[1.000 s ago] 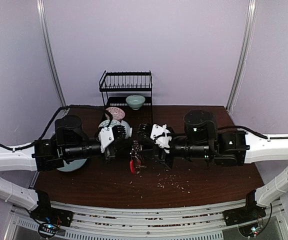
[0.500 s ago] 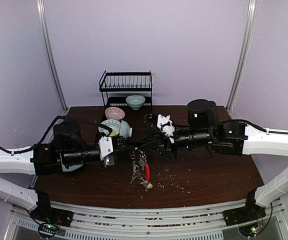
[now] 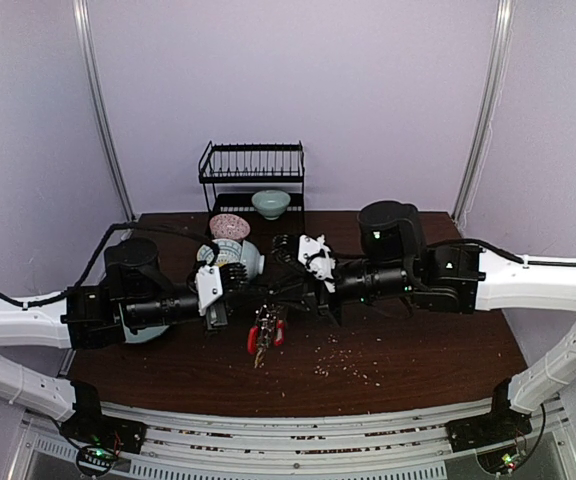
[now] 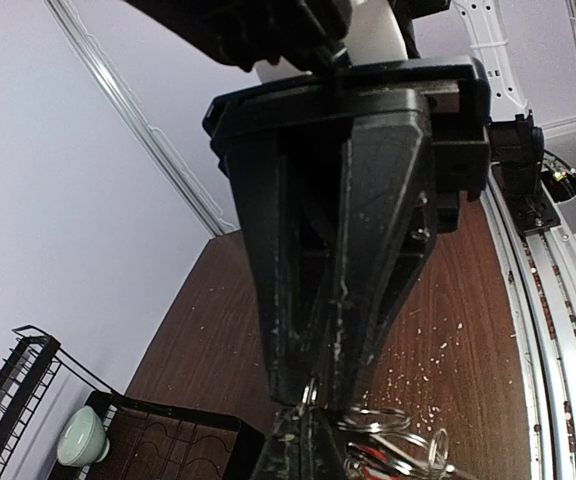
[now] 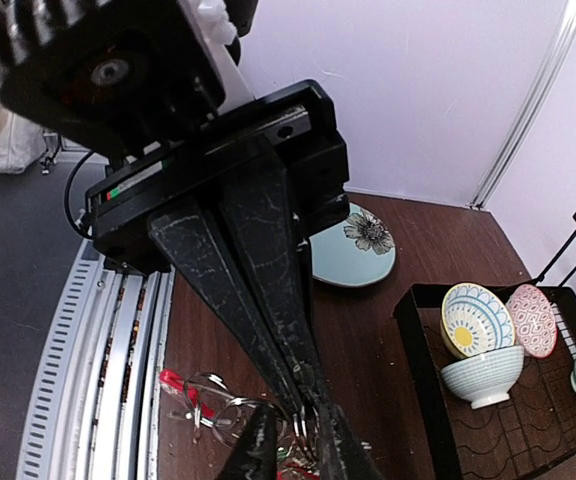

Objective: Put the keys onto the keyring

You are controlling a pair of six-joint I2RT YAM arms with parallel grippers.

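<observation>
Keyring (image 3: 265,333) hangs in the air just above the middle of the dark wooden table (image 3: 428,350), caught between the tips of the 2 arms, its red strap and small bunch of keys dangling below the rings.

Far left, a pale blue flowered plate (image 5: 353,255) lies flat on the table, partly under the left arm. That arm stretches level toward the centre. The left gripper (image 4: 308,392) is pressed fully closed, its 2 fingers meeting on a thin wire ring right at their tips.

Behind the grippers, patterned bowls (image 5: 478,340) sit stacked in a black tray, and further back a black wire dish rack (image 3: 253,160) stands against the wall with a pale green bowl (image 3: 271,203) under it.

From the other side the right gripper (image 5: 305,398) points at the same spot. Its fingers are drawn narrow, nearly touching along their length, and the tips close on the ring wire. The 2 grippers meet almost nose to nose.

Pale crumbs (image 3: 343,362) lie scattered on the wood in front of the right arm.
</observation>
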